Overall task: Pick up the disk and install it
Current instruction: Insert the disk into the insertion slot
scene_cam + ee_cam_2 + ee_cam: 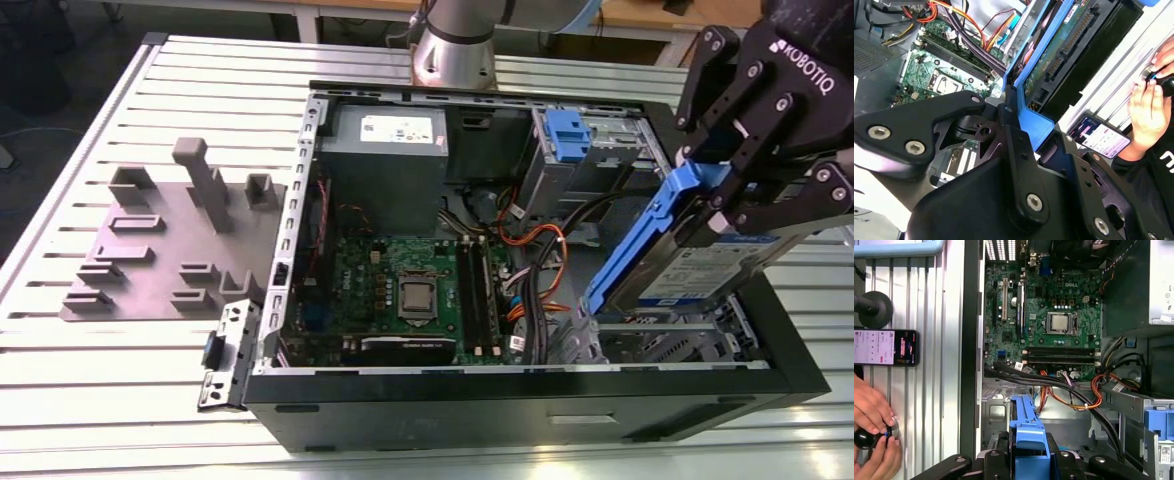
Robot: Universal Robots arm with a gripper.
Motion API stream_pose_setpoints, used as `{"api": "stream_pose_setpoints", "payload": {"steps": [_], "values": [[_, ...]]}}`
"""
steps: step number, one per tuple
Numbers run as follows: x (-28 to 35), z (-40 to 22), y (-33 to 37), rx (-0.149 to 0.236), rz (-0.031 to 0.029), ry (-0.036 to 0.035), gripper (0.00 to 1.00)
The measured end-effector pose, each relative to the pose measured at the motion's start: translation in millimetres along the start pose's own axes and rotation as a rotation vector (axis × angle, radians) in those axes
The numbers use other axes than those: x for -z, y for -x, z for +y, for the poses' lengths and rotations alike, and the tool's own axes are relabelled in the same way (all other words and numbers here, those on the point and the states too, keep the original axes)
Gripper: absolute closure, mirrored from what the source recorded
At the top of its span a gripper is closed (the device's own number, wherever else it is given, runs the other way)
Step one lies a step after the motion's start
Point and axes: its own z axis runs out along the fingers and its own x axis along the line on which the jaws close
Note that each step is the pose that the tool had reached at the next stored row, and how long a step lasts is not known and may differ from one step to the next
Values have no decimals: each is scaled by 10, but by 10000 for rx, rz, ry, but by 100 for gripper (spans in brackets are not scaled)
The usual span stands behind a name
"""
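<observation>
Over the three-o'clock side of the case (534, 392) in the exterior view, the gripper (714, 205) is clamping the disk (694, 272) by its blue frame (641, 240), tilted over the bay (667, 335), so pickup is done and the install, I'd judge, is calling for squaring it up.
</observation>
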Motion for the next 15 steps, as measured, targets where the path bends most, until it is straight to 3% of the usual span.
{"api": "stream_pose_setpoints", "payload": {"steps": [9,15], "values": [[-17,-29,-4,119,2,0,64],[-24,-90,-4,158,2,-1,64]]}}
